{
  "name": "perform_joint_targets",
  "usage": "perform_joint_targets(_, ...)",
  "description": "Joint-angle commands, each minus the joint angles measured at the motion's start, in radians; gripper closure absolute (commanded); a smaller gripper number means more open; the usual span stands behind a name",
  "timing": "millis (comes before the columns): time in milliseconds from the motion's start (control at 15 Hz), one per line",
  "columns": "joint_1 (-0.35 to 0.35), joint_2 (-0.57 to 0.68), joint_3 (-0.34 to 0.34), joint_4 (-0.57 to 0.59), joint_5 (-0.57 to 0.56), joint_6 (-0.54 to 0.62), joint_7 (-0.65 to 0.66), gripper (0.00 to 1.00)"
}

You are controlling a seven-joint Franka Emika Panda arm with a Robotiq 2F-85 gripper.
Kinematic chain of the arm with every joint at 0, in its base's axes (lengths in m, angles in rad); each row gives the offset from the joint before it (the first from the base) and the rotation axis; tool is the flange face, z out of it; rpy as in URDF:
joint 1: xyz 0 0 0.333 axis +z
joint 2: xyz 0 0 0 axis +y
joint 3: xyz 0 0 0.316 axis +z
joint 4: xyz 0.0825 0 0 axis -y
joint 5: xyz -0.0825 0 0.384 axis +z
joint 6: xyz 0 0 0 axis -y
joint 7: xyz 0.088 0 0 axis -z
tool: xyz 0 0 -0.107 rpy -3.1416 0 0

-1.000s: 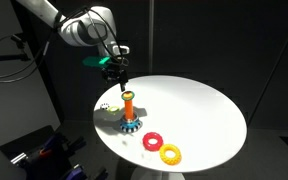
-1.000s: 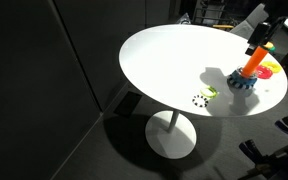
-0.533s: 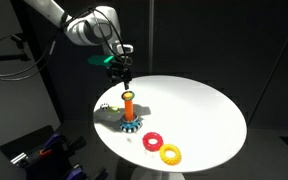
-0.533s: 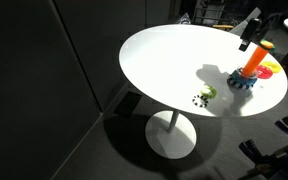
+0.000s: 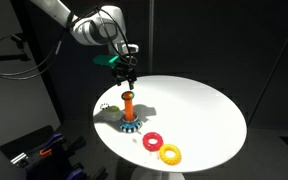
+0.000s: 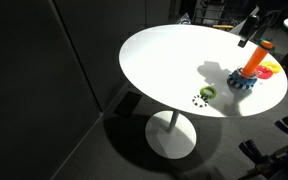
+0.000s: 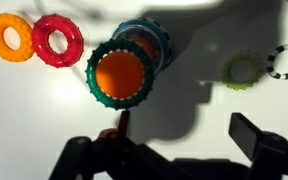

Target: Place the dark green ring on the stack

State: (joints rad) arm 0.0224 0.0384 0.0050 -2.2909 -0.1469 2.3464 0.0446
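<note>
In the wrist view, looking straight down, the dark green ring (image 7: 92,82) circles the orange peg (image 7: 121,72) of the stack, with the blue toothed ring (image 7: 152,40) at its base behind. I cannot tell how far down the peg the ring sits. My gripper (image 7: 184,128) is open and empty, above and just beside the peg. In both exterior views the gripper (image 5: 128,76) (image 6: 248,38) hangs above the peg (image 5: 129,104) (image 6: 255,60) and its blue base (image 5: 130,125) (image 6: 244,83).
A red ring (image 7: 57,40) (image 5: 152,141) and a yellow toothed ring (image 7: 9,35) (image 5: 170,153) lie beside the stack. A light green ring (image 7: 244,70) (image 6: 206,93) and a pale dotted ring (image 7: 284,60) (image 6: 197,100) lie on the other side. All rest on a round white table (image 5: 204,110).
My gripper has shifted slightly sideways. The rings on the table have not moved.
</note>
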Motion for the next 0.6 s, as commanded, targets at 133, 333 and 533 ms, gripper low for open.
perform_joint_targets(133,-0.007,0.031,-0.008,0.041,-0.002,-0.015,0.018,0.0)
perform_joint_targets(333,-0.007,0.042,-0.012,0.049,-0.004,-0.015,0.02,0.0)
perform_joint_targets(533,-0.007,0.051,-0.015,0.053,-0.004,-0.016,0.021,0.0)
